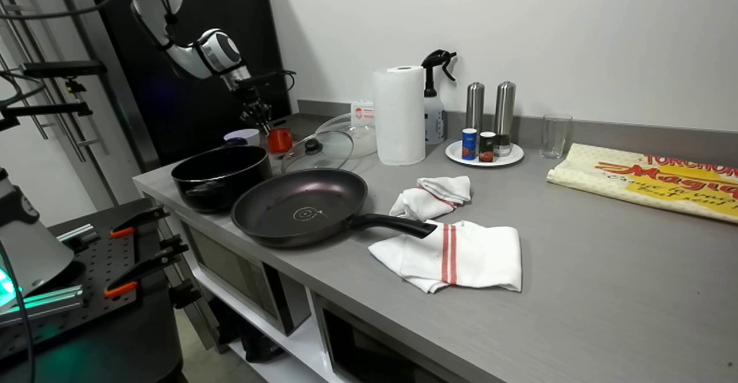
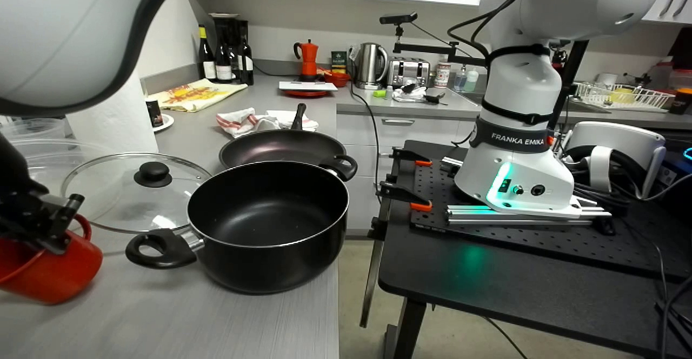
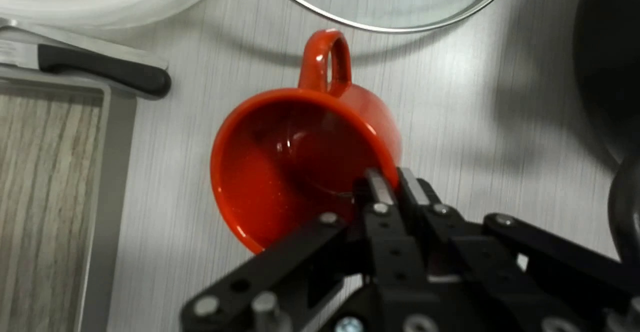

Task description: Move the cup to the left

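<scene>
The red cup (image 1: 280, 141) is at the far end of the counter, behind the black pot. It also shows at the left edge of an exterior view (image 2: 65, 272), where it looks tilted. In the wrist view the cup (image 3: 295, 167) has its mouth towards the camera and its handle towards the top. My gripper (image 3: 392, 179) is shut on the cup's rim, with one finger inside and one outside the wall. The gripper also shows above the cup in both exterior views (image 1: 266, 128) (image 2: 62, 226). I cannot tell whether the cup touches the counter.
The black pot (image 2: 270, 261), a frying pan (image 1: 302, 213) and a clear glass lid (image 2: 116, 191) stand close to the cup. A paper towel roll (image 1: 399, 117) stands farther along. A tray (image 3: 112, 172) and a black-handled knife (image 3: 105, 67) lie left of the cup in the wrist view.
</scene>
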`<state>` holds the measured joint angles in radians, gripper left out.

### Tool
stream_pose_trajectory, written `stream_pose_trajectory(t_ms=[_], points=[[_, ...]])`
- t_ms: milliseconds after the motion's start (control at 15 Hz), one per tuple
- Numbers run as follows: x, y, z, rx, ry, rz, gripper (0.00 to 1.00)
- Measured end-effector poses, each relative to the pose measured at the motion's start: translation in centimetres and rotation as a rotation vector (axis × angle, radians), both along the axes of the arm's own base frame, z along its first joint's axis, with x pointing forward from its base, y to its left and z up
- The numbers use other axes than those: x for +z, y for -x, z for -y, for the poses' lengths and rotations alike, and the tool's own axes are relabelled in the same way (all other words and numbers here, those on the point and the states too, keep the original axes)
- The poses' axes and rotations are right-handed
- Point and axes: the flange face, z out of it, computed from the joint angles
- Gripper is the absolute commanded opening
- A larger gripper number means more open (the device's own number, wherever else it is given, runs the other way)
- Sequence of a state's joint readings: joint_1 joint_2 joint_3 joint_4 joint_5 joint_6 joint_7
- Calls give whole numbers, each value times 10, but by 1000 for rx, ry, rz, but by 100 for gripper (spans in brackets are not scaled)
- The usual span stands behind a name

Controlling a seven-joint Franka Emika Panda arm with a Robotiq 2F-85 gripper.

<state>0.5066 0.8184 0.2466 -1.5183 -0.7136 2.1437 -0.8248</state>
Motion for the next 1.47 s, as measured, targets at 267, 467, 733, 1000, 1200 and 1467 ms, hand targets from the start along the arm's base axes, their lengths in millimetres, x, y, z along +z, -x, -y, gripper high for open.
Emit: stream_pose_trajectory(t_ms=[267,467,733,1000,1200,1467], points=[[-5,-3,-5,41,-34,0,2],[-8,-5,-7,69,-79,10,2],[-13,-9,-1,81,-131,22,2],[-17,-12,9,80,-168,26,2],[-19,-12,15,80,-186,29,40],[-25,-10,21,80,-196,21,69]])
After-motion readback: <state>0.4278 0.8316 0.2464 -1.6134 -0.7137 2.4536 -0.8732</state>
